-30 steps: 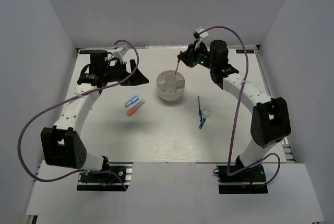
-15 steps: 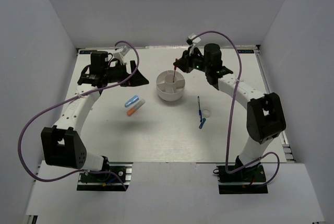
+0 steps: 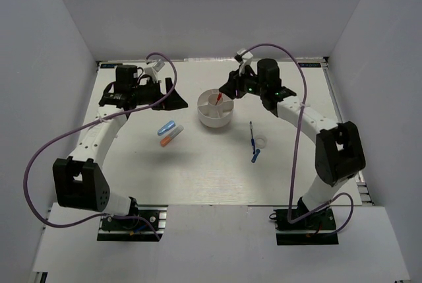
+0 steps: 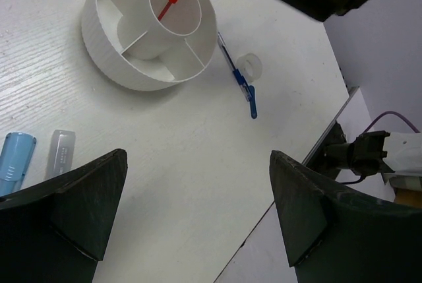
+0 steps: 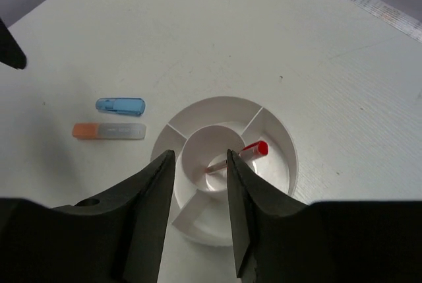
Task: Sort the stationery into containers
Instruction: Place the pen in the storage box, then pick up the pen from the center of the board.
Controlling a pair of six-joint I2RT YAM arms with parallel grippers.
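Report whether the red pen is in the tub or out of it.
In. The red pen leans tilted, lower end down inside the white tub's round centre compartment, red upper end sticking out over that compartment's wall.

On the white table, toward the far side: round white plastic tub with inner dividers. Leaning in its central compartment: thin red pen. Left of the tub, side by side: short light-blue capsule-shaped piece behind, orange-white capsule-shaped piece in front. Right and nearer: thin blue pen, small white ring just right of it, short dark-blue capsule-shaped piece at its near end.
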